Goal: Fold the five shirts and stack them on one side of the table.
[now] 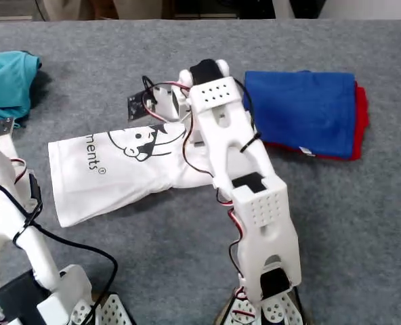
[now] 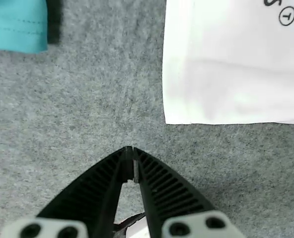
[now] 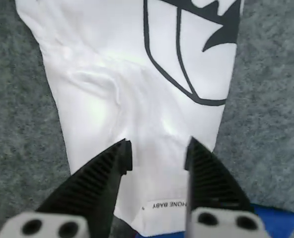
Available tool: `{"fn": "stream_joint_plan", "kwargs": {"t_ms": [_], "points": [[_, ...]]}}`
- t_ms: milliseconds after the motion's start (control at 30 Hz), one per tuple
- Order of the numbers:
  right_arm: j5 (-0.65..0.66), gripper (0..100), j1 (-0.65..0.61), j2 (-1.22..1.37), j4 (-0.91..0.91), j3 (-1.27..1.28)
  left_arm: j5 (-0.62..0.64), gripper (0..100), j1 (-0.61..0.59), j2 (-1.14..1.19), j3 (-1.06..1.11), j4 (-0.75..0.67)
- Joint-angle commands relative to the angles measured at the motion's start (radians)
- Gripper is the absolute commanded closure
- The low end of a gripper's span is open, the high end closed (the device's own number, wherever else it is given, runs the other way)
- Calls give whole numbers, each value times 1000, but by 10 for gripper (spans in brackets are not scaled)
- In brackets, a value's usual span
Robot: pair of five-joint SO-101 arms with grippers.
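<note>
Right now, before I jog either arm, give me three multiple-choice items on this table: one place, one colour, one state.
1. Where does the folded blue cotton shirt lie?
A. Hanging from a tool
B. On the folded red cotton shirt
C. Off the table

2. What colour is the shirt below the right tool?
A. Yellow
B. Black
C. White

3. The left tool is:
A. Shut, holding nothing
B. Wide open
C. Shut on a shirt

Answers: B, red edges show beneath the blue; C, the white printed shirt lies below it; A, its jaws meet over the bare grey felt table.
</note>
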Motion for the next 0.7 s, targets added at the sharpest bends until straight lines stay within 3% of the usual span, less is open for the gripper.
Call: {"fn": "stream_joint_plan", "kwargs": {"t_ms": [0,300,667], "points": [[-81,998,10,-104,23,-64,-6,981,-5,-24,-44,2],[-141,997,10,-200,43,229,-6,981,-8,-28,-41,2],[-146,997,12,-305,-275,618,-6,981,-6,-24,-46,2]]}}
